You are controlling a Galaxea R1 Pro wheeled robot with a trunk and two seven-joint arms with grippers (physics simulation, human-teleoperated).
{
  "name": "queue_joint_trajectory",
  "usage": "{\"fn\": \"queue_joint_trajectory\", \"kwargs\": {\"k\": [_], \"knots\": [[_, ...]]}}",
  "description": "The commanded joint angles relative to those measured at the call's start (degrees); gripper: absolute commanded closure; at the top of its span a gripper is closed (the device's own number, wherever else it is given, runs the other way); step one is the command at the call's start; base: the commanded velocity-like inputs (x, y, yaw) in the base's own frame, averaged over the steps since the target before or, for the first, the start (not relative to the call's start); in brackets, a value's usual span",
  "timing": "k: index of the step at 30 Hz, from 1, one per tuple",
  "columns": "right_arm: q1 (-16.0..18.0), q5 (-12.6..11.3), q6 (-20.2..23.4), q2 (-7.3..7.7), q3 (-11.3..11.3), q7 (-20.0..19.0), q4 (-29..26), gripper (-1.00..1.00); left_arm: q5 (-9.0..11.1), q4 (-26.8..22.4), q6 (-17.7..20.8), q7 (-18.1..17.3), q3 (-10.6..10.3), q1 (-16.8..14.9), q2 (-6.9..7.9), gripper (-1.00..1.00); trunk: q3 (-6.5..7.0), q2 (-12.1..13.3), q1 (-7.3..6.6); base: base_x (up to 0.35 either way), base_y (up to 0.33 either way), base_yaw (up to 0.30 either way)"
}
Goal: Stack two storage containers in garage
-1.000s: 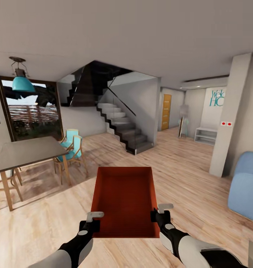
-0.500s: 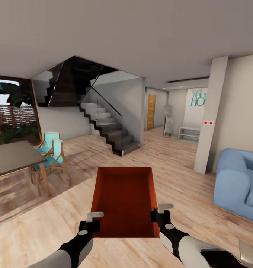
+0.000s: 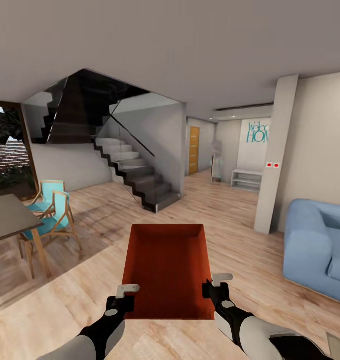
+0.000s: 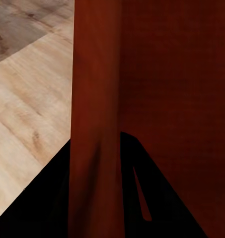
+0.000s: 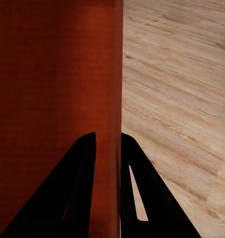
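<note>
Both-handed | left claw (image 3: 124, 296), right claw (image 3: 213, 283) pinching storage container (image 3: 168, 270) walls

**Surfaces around me**

The storage container (image 3: 167, 270) I carried looked smooth, matt red-orange plastic. The floor (image 3: 250, 225) at mid-frame was light, grained wood planks. The sofa (image 3: 315, 250) at right looked like soft blue cloth.

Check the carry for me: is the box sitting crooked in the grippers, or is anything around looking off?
Nothing stands out. The storage container sits level and square, the left gripper and right gripper each clamped over a side wall near its near corners. It looks empty and undamaged above the wood floor.
</note>
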State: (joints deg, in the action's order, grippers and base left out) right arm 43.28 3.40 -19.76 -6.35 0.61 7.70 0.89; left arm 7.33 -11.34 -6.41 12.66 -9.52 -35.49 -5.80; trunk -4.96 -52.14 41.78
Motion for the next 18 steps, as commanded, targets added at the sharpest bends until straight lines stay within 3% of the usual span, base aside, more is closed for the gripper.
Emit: {"fn": "queue_joint_trajectory", "kwargs": {"k": [1, 13, 18], "knots": [[0.0, -1.1, -0.3, 0.37, -1.4, 0.6, 0.3, 1.0, -0.4, -0.2, -0.5, 1.1, 1.4, -0.1, 0.35, 1.0, -0.09, -0.1, 0.04, 0.321, 0.084, -0.001], [0.0, -1.1, -0.3, 0.37, -1.3, 0.6, 0.3, 1.0, -0.4, -0.2, -0.6, 1.1, 1.4, -0.1, 0.35, 1.0, -0.09, -0.1, 0.04, 0.321, 0.085, -0.001], [0.0, -1.2, -0.3, 0.37, -1.4, 0.6, 0.3, 1.0, -0.4, -0.2, -0.5, 1.1, 1.4, -0.1, 0.35, 1.0, -0.09, -0.1, 0.04, 0.321, 0.085, -0.131]]}}
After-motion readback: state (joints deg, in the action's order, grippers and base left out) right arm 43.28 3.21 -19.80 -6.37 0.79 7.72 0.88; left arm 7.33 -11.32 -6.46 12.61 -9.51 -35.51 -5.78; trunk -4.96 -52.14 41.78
